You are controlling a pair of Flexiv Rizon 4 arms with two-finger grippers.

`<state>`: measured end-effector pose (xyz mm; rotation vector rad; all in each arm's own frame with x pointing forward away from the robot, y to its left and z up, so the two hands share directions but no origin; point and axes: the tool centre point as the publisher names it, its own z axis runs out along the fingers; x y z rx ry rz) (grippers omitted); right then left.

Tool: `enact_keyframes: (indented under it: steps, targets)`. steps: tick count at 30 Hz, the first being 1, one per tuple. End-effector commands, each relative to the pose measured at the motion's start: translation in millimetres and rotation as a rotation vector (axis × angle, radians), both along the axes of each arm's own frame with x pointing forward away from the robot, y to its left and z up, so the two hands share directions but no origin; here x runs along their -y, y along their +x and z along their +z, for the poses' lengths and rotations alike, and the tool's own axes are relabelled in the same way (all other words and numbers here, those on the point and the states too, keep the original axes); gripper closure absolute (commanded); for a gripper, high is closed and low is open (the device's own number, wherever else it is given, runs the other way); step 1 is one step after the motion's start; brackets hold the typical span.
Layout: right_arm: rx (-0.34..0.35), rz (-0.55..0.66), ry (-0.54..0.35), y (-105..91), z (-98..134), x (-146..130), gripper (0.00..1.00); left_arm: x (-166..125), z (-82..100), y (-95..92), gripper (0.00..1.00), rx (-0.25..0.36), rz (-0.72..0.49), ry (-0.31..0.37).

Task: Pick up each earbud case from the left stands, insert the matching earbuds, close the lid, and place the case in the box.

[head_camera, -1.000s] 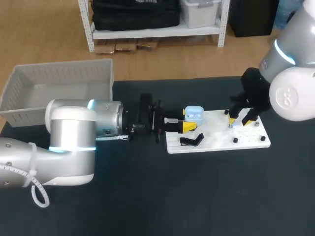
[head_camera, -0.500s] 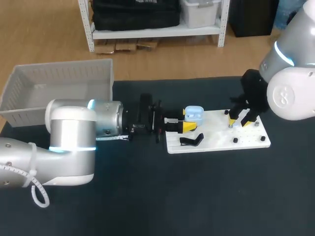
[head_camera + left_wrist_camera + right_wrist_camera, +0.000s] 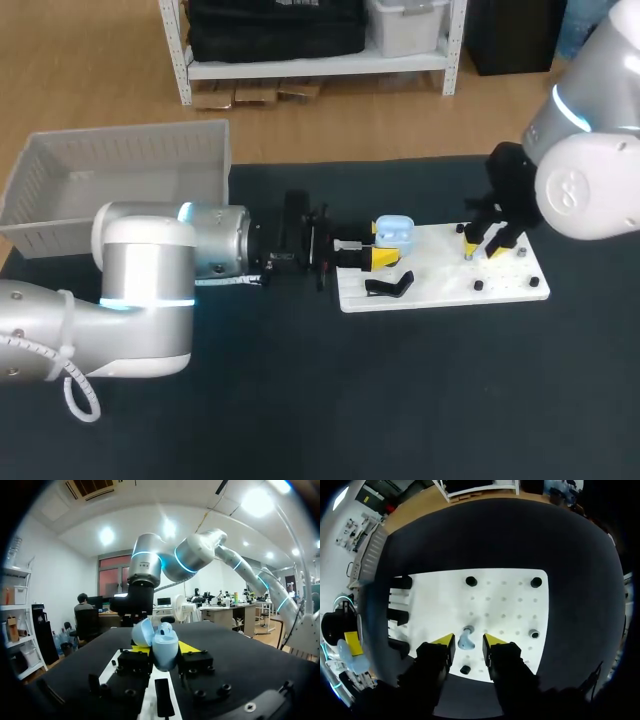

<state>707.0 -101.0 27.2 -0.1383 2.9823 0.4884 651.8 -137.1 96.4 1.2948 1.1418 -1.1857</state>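
Presently left gripper [image 3: 382,245] clamps open earbud case [image 3: 397,230] — likely steadying it for loading. Right gripper [image 3: 469,642], at case's 3 o'clock — jaws narrowly apart, straddling earbud [image 3: 465,639], ungripped.

Bright even overhead light, ceiling lamps [image 3: 257,500] glare in left wrist view

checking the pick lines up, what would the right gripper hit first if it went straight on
Most likely the pale blue earbud on the white board. It lies just ahead of the right gripper, in line with the gap between its open tips.
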Motion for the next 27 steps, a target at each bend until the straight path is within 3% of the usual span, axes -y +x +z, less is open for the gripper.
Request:
enact_keyframes:
  steps: [1,13,15,17,27]
  targets:
    - [-0.005,0.003,0.000,2.0,0,0,0.71,0,-0.5,-2.5,1.00,0.004,0.009,-0.003]
    - [-0.013,-0.002,-0.010,1.2,-2,0,0.75,0,-0.5,-2.5,1.00,0.004,0.009,-0.003]
    - [-0.013,-0.002,-0.011,1.0,-2,1,0.81,0,-0.5,-2.5,1.00,0.004,0.009,-0.003]
    - [-0.012,-0.002,-0.014,0.7,-1,1,1.00,0,-0.5,-2.5,1.00,0.004,0.009,-0.003]
    - [-0.014,-0.016,-0.056,-6.7,16,-5,1.00,0,-0.5,-2.5,1.00,0.004,0.009,-0.003]
